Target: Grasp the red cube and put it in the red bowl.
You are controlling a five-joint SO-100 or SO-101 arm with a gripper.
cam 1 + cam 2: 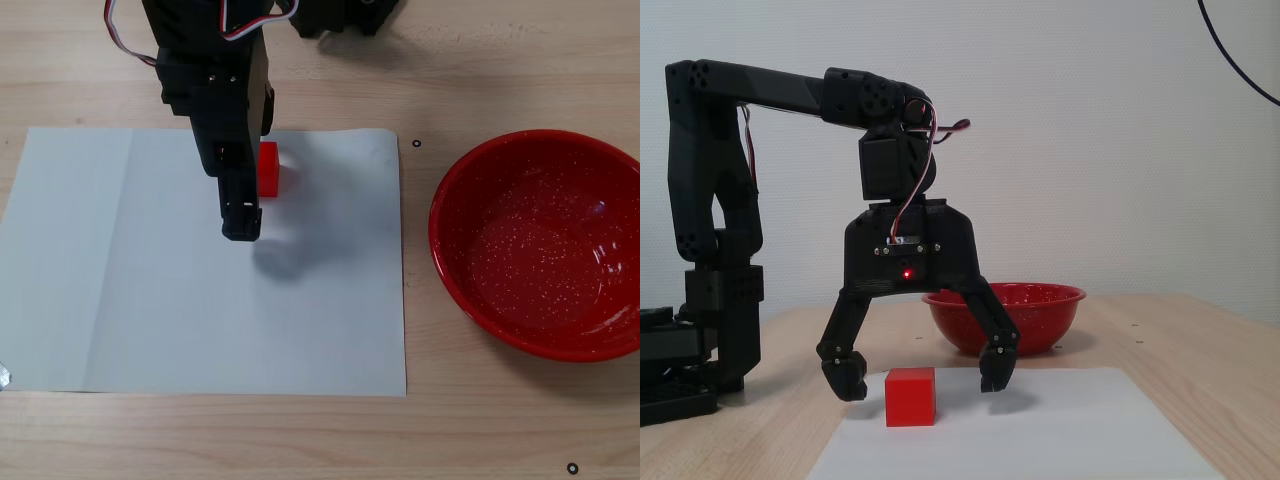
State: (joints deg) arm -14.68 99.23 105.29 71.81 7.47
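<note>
Risk as I judge it: one fingertip clips the cube [910, 396] and shoves it across the paper [320, 320] if I descend off-centre. Gripper [921, 378] hangs wide open, pointing straight down, astride the cube. Bowl [470, 290] sits well apart, empty.

Wooden table [500, 430]: white paper [150, 300], red bowl [540, 245]

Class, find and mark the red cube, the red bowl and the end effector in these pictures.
red cube [910, 397]: a fixed view, its front face.
red bowl [545, 250]: a fixed view, its speckled inner floor.
end effector [921, 380]: a fixed view, midway between the open fingertips, above the cube.
</note>
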